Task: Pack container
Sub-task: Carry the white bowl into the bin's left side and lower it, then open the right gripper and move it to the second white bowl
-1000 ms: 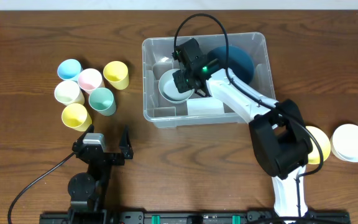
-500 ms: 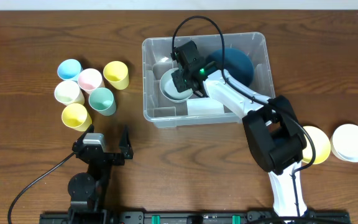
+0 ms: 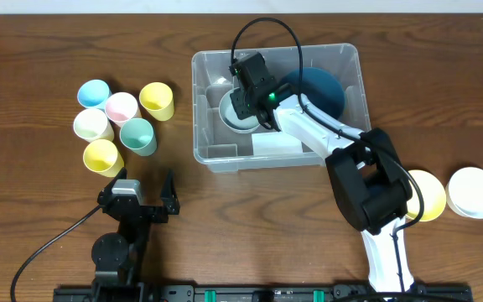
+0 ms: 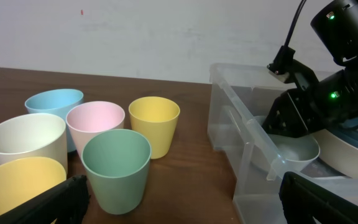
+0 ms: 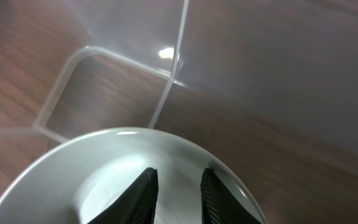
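Observation:
The clear plastic container stands at the table's middle back; it also shows in the left wrist view and the right wrist view. My right gripper reaches down into its left half and is part open, with both fingers inside a pale grey bowl. That bowl sits low in the container. A dark blue bowl lies in the container's right half. My left gripper is open and empty near the front edge.
Several pastel cups stand left of the container: blue, pink, yellow, white, teal and yellow. A yellow bowl and a white bowl sit at the right.
My right gripper and the grey bowl have shifted slightly towards the container's back. The left arm has not moved.

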Controlling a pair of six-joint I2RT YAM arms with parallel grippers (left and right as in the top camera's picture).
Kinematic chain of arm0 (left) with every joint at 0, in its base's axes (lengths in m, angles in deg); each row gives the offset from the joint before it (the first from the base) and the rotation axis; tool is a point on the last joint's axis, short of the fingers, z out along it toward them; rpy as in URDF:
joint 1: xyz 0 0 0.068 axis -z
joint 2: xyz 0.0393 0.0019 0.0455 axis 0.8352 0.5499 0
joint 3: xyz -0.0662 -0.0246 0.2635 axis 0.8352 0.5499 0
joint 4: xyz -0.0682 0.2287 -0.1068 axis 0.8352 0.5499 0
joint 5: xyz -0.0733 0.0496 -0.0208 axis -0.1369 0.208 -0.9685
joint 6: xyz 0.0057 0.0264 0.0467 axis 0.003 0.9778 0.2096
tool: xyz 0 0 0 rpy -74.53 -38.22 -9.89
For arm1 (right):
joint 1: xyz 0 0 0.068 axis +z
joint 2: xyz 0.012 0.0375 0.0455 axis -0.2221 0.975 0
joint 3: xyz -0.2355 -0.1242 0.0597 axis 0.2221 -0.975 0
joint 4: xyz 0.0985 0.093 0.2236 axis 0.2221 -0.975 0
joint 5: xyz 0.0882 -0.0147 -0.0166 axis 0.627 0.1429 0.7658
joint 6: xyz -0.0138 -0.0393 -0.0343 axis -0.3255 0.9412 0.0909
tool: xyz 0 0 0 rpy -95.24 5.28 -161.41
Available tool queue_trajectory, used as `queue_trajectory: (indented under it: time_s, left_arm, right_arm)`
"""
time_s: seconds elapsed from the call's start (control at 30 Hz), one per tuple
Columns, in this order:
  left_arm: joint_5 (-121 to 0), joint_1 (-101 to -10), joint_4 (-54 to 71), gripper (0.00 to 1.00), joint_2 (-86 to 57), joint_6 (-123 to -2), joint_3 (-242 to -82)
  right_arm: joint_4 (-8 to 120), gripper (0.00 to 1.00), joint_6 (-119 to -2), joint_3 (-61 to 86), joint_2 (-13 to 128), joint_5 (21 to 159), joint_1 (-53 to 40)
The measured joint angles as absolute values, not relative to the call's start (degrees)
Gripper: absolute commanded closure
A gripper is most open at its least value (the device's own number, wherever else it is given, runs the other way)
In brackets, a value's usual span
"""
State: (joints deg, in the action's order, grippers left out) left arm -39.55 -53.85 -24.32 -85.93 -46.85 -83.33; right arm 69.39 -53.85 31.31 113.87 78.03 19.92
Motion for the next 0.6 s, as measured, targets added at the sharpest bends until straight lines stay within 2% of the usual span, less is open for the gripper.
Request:
queue_trajectory:
  time_s: [0.33,0.6]
  left_arm:
    - [-39.5,-53.9,-24.3,0.02,-85.9,-46.8,-83.3]
    - [-39.5,-53.9,-24.3,0.02,-85.9,-46.8,-83.3]
  right_arm:
    - [71.8,0.70,-53.8,31.3,114.0,77.3,19.9]
    - [61.3,0.69,-53.4,40.8,114.1,78.3,20.5]
